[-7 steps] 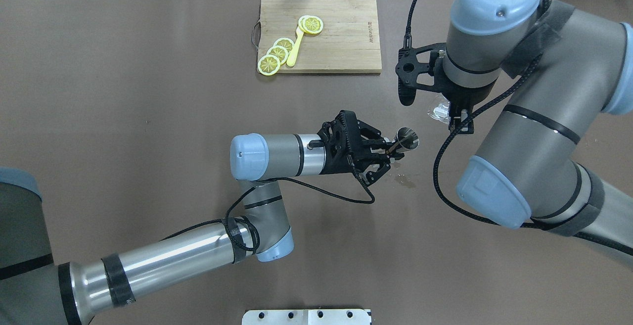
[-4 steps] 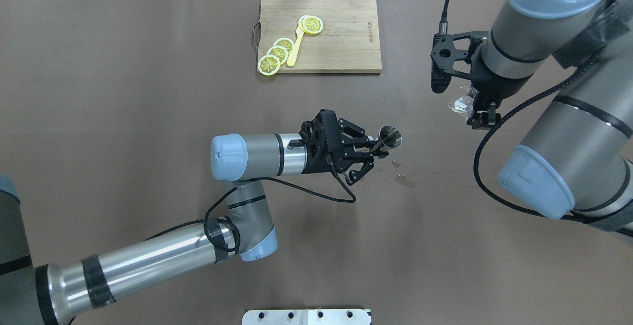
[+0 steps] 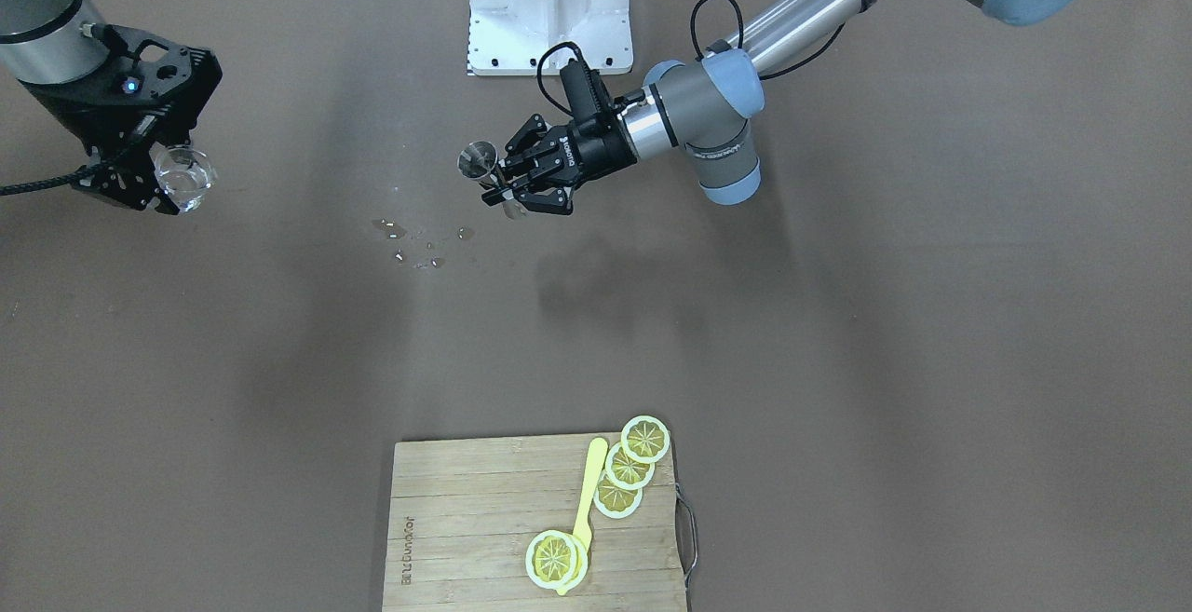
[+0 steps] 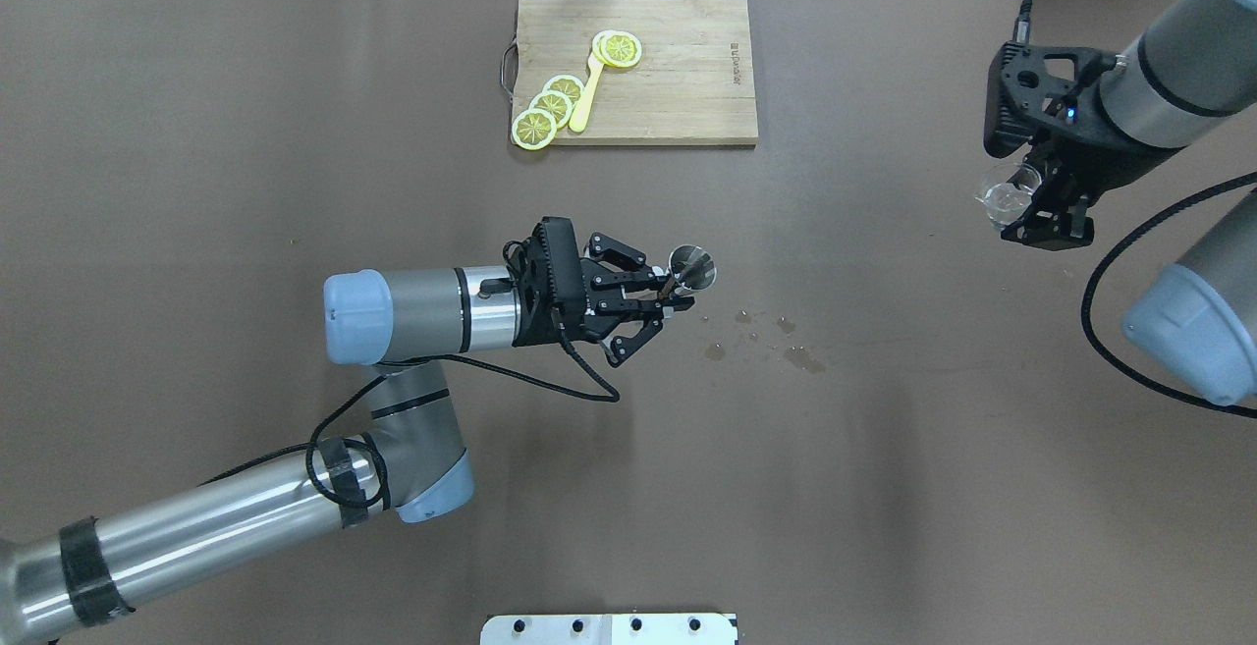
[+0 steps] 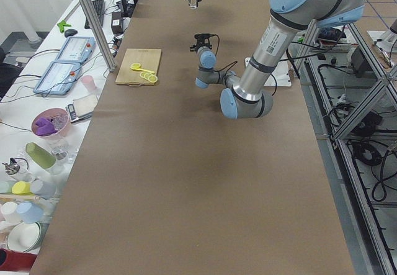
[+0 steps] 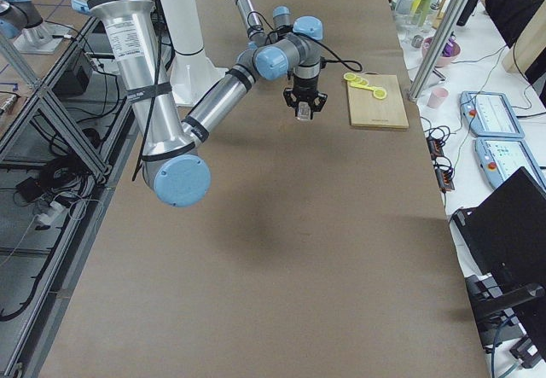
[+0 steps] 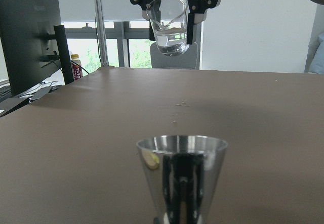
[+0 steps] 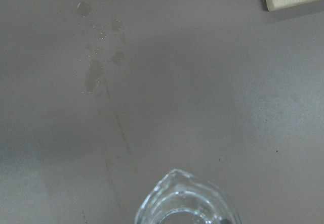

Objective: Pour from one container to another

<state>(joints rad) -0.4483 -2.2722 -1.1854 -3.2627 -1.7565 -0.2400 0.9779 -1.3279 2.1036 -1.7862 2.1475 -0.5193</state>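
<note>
Brown table (image 4: pixel 295 134), wet drops (image 4: pixel 786 341) at 4 o'clock of the jigger (image 4: pixel 692 267). Left gripper (image 4: pixel 673 296) is clamped on it, upright, mid-table, held off the surface. Right gripper (image 4: pixel 1031 203) pinches the glass (image 4: pixel 1004 195) — liquid inside — well apart at 2 o'clock. Pour looks done; next — set both down level.

Left arm (image 4: pixel 412 309) stretches out level, right arm (image 4: pixel 1169 85) is raised; both jaws clamped.
</note>
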